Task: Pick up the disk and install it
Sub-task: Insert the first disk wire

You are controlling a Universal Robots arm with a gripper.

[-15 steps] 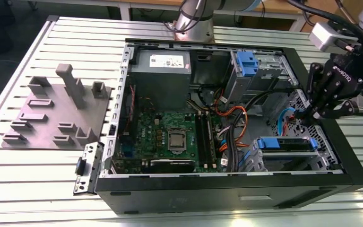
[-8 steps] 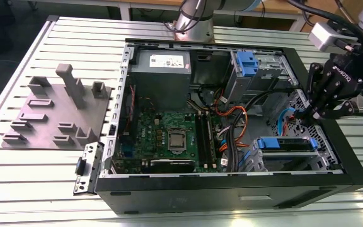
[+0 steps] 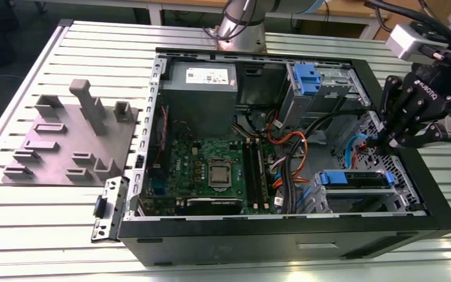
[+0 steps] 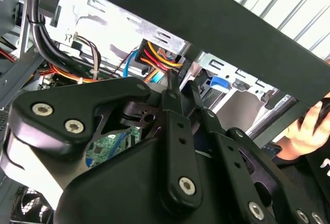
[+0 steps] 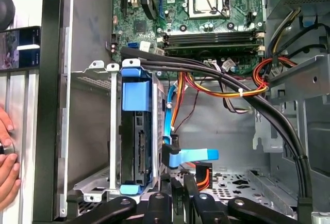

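the tool [image 3: 382, 141] is hanging empty, slightly open, just above the disk [image 5: 135, 136] lying lengthwise in its bay.

No print can be made out on any part.

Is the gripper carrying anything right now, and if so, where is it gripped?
Nothing is held. The black gripper hangs above the open case, near the silver disk with blue plastic rails, which sits in its metal drive cage.
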